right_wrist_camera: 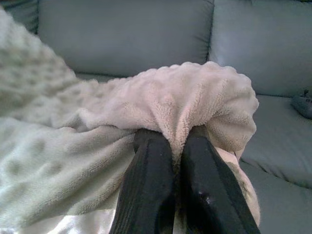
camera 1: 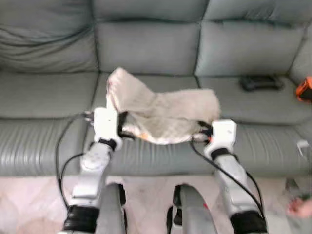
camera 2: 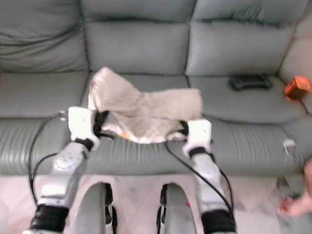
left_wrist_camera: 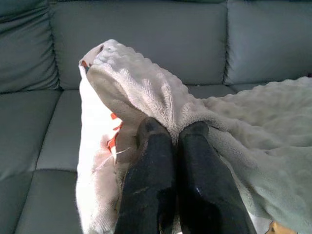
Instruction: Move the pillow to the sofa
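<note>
I see the pillow (camera 1: 161, 114), cream with a dimpled fleece cover, held up between both arms over the front edge of the grey-green leather sofa (camera 1: 146, 48), in front of its middle seat cushion. Whether its underside touches the seat I cannot tell.

Left gripper (left_wrist_camera: 173, 134): the two black fingers are pressed together with a fold of the pillow's fleece pinched between the tips, at the pillow's left end. Some orange marks show on the paler underside there; if they are print, it is too blurred for me to read.

Right gripper (right_wrist_camera: 170, 139): fingers likewise closed, clamping a bunched fold at the pillow's right corner.

On the right-hand seat cushion lies a dark flat object (camera 1: 262, 82), possibly a controller, well apart from the pillow. An orange object (camera 1: 304, 89) sits further right at the sofa's end. I find no legible brand or label anywhere.

A person's foot (camera 2: 296, 204) rests on the pale floor (camera 1: 29, 200) at lower right.
</note>
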Robot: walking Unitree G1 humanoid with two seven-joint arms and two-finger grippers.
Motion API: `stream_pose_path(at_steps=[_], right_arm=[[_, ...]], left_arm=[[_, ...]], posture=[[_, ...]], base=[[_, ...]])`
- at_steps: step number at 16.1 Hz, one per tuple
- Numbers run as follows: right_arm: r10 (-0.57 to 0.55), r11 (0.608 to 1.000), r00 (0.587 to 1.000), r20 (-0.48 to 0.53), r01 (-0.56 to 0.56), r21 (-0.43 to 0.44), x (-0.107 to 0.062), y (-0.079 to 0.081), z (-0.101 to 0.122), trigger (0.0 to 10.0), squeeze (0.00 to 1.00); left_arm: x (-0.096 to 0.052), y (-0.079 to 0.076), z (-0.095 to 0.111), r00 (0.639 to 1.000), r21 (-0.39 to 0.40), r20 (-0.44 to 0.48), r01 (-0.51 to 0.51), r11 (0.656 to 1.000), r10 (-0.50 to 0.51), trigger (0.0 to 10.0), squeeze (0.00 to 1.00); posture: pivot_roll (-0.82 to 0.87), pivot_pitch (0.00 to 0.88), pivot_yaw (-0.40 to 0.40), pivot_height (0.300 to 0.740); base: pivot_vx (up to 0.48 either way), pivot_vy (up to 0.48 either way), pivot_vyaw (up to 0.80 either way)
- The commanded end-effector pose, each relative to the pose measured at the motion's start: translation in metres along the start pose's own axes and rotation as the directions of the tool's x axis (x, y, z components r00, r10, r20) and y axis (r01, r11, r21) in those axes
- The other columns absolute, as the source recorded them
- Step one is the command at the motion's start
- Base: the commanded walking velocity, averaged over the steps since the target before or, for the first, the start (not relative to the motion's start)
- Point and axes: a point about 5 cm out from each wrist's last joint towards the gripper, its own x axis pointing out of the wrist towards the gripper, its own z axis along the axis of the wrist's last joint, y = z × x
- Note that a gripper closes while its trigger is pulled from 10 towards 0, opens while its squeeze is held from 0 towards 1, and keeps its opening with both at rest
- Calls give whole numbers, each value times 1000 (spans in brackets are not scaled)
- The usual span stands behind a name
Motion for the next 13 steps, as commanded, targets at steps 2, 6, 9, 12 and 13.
stream_pose_path(at_steps=[2, 6, 9, 12, 13], right_arm=[[-1, 1000, 998, 55, 0, 16, 6, 5, 13, 10000, 0], [-1, 999, 998, 56, -2, 53, 7, 7, 18, 10000, 0], [-1, 1000, 999, 47, 0, 30, 14, 2, 28, 10000, 0], [12, 1000, 1000, -17, -12, 14, 29, -15, 25, 10000, 0], [13, 1000, 1000, -25, -12, 7, 32, -17, 25, 10000, 0]], left_arm=[[-2, 3, -2, 1000, 29, -10, -2, 1000, 2, 10000, 0], [-6, 14, -7, 998, 57, -31, -53, 997, 55, 10000, 0], [-9, 35, -9, 986, 101, -69, -147, 984, 155, 10000, 0], [2, 61, -6, 971, 178, -111, -190, 966, 211, 10000, 0], [4, 66, -4, 968, 187, -111, -201, 961, 224, 10000, 0]], posture=[[12, 159, -39, 641], [16, 219, -33, 641], [18, 326, -26, 641], [22, 433, 1, 641], [26, 456, 8, 641]], base=[[0, 0, 0], [0, 0, 0], [0, 0, 0], [0, 0, 0], [0, 0, 0]])
